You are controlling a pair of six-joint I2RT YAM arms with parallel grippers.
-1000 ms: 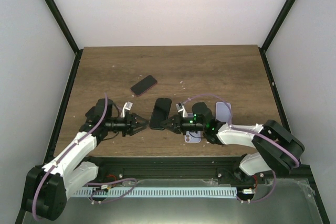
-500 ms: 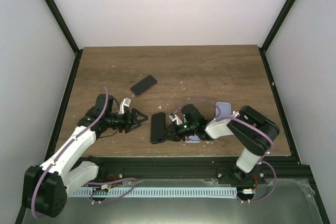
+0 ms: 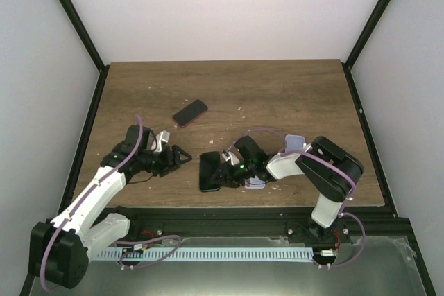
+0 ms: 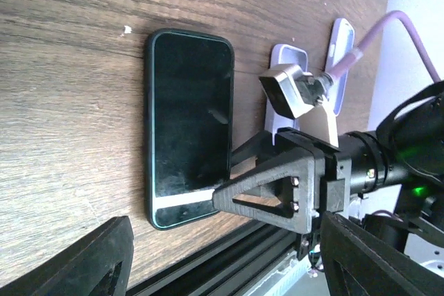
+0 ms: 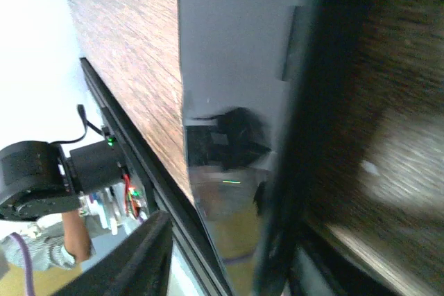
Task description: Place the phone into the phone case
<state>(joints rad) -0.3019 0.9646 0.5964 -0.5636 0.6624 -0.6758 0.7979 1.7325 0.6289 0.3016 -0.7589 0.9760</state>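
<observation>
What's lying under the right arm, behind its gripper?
Two lilac phone cases, flat on the table. The arm covers much of the nearer one, so that part cannot be seen.

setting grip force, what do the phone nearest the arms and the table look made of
Phone: glossy glass front, going by its mirror-like reflections; the dark rim looks like plastic or rubber, hard to tell which. Table: matte wood or wood-look laminate, going by the brown grain streaks.

White arms (image 3: pixel 97 192), black joints, purple cables (image 3: pixel 139 136)
</observation>
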